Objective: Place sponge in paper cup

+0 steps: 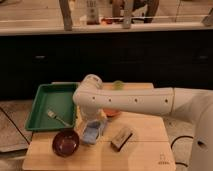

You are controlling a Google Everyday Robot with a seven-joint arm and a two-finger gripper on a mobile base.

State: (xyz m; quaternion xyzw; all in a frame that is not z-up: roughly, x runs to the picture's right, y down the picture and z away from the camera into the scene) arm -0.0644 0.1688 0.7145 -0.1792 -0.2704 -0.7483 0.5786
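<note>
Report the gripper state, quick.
Gripper: open, holding nothing; it hangs well above the sponge, which lies on the table.
</note>
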